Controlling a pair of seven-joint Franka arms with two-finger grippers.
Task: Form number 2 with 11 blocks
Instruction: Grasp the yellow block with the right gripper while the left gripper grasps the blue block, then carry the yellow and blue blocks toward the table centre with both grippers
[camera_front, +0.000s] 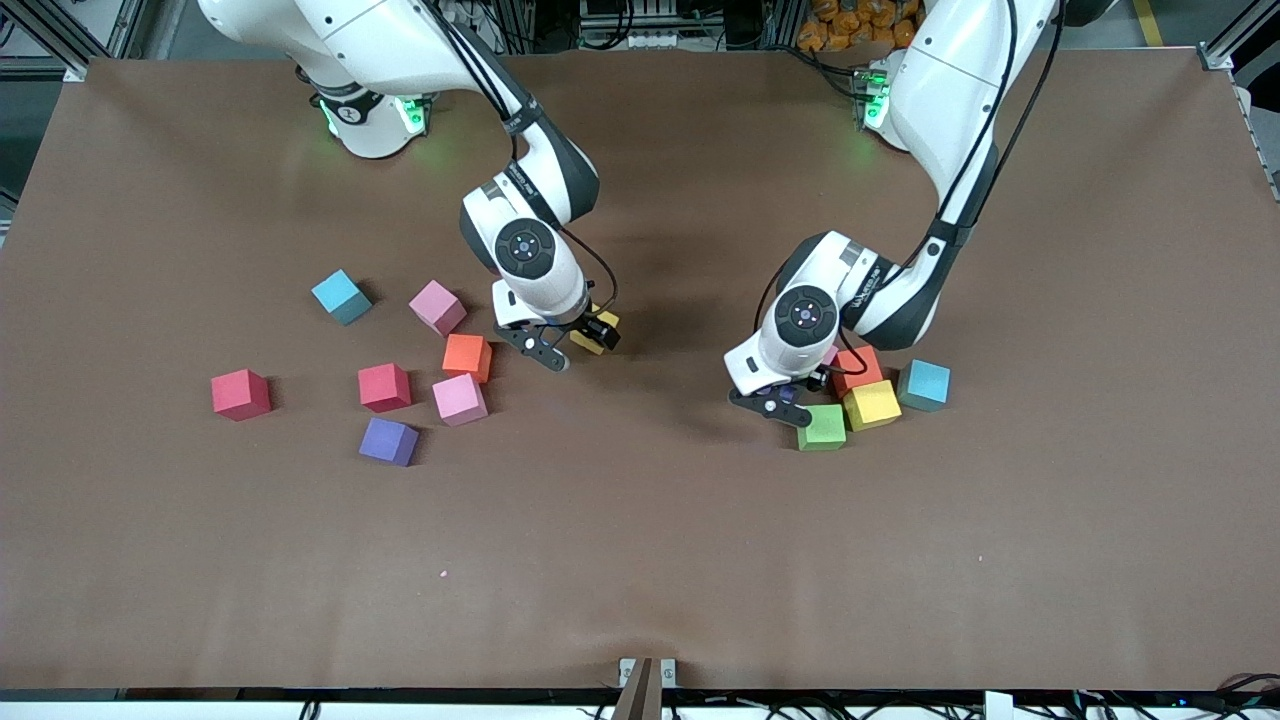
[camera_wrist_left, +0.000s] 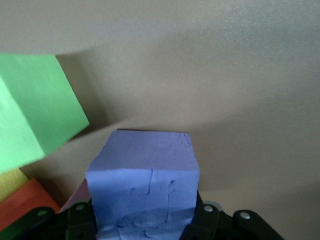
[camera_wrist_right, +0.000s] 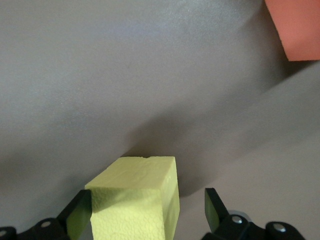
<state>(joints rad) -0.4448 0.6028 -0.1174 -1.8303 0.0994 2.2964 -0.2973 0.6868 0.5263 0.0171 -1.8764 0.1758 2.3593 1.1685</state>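
Left claw (camera_front: 778, 399) is clamped on a purple block (camera_wrist_left: 145, 187), low beside the green block (camera_front: 822, 427). Right claw (camera_front: 568, 347) is spread wide around a yellow block (camera_wrist_right: 137, 200) on the desk (camera_front: 640, 560).

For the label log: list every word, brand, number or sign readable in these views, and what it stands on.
No text can be read.
Right arm's forearm: small dark lettering, too small to read.
Left arm's forearm: the same, unreadable.
Blocks, such as the purple block and yellow block: plain, unmarked.
Table: no markings.
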